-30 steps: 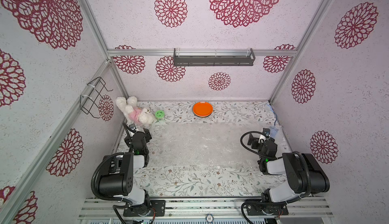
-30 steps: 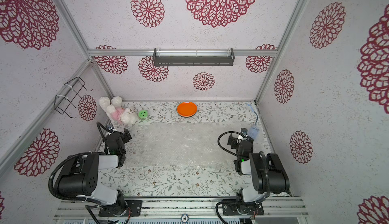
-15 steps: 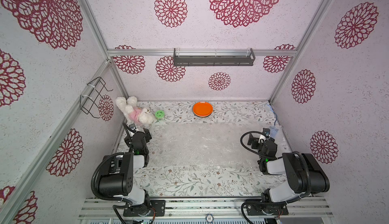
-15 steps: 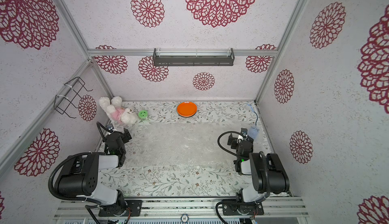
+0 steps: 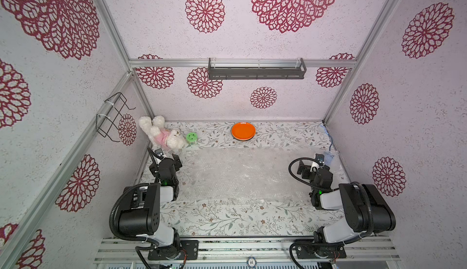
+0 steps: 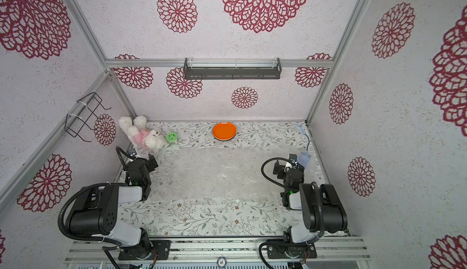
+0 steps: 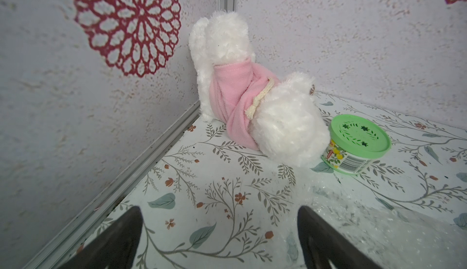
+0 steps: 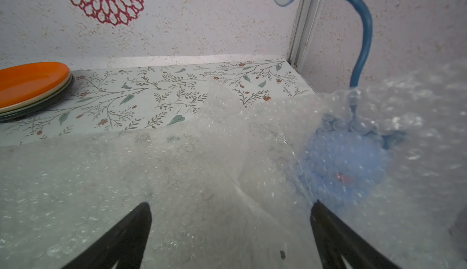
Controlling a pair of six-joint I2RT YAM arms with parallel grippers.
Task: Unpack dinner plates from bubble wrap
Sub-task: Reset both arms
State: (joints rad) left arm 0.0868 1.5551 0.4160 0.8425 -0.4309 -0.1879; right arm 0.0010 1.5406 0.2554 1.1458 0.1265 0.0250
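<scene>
Dinner plates (image 5: 243,131) sit stacked, orange on top, at the back of the surface (image 5: 227,219); bubble wrap (image 5: 242,171) lies flat in the middle. Left fingers (image 7: 113,240) and right fingers (image 8: 336,237) stand apart, empty. Unpacking looks finished, I think, so keep both arms still, not dragging the wrap.

I stand in a test booth dressed like a home: flowered wall panels (image 5: 252,40) in metal framing (image 5: 177,63), floral desk (image 5: 214,219), plush toy (image 5: 161,135)
</scene>
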